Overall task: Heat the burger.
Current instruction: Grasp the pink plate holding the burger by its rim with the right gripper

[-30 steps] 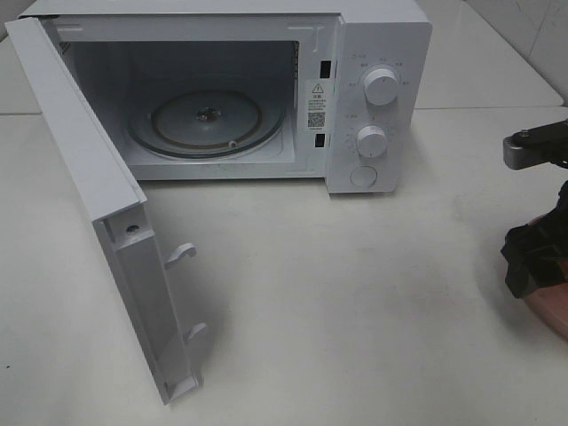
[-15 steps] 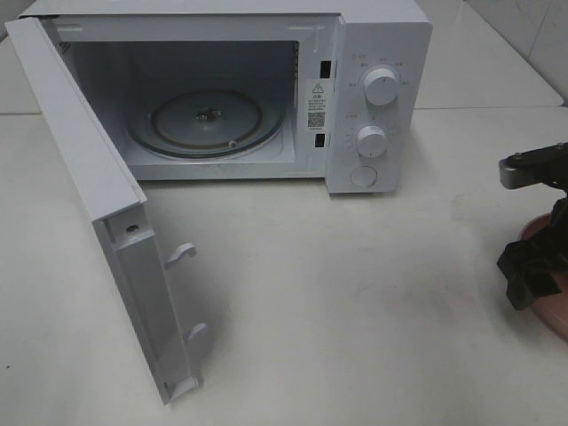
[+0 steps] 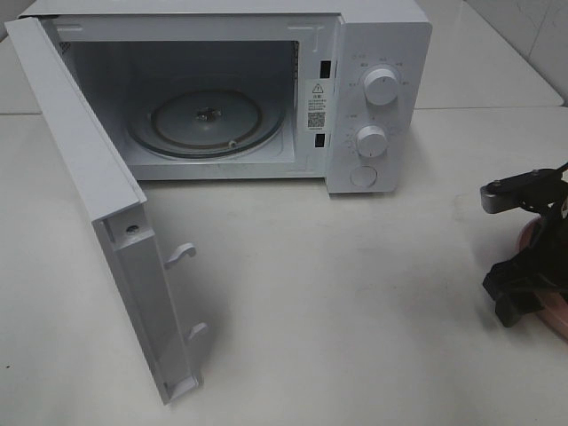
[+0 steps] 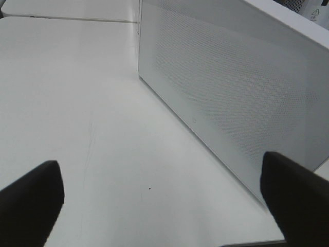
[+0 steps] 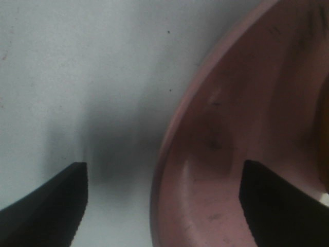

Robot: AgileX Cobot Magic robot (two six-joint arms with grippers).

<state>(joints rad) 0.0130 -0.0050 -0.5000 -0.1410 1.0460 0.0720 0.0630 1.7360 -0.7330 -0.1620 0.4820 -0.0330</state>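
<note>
Pink round plate [image 3: 554,312] sits on the white table [image 3: 355,293] at the right edge of the exterior view, directly under the right gripper [image 3: 519,288]. In the right wrist view the gripper's jaws stand wide apart and hold nothing. They straddle the plate rim, one finger over bare table and the other over the plate's inner surface.

You cannot see the burger clearly in any view. Judge it to lie on the plate's hidden part, on the side of the right gripper away from the oven.

The white microwave oven [image 3: 382,44] stands well apart from the plate, with its door [image 3: 84,191] swung open and its glass turntable [image 3: 209,120] bare. The right arm is the nearer arm.

The left gripper [image 4: 159,170] is also spread wide and empty, near a white perforated panel, apparently the door's outer face.

A warning label [image 3: 318,105] carries a triangle symbol and a code square. Its text and the dial markings are too small to read, and no brand is legible.
</note>
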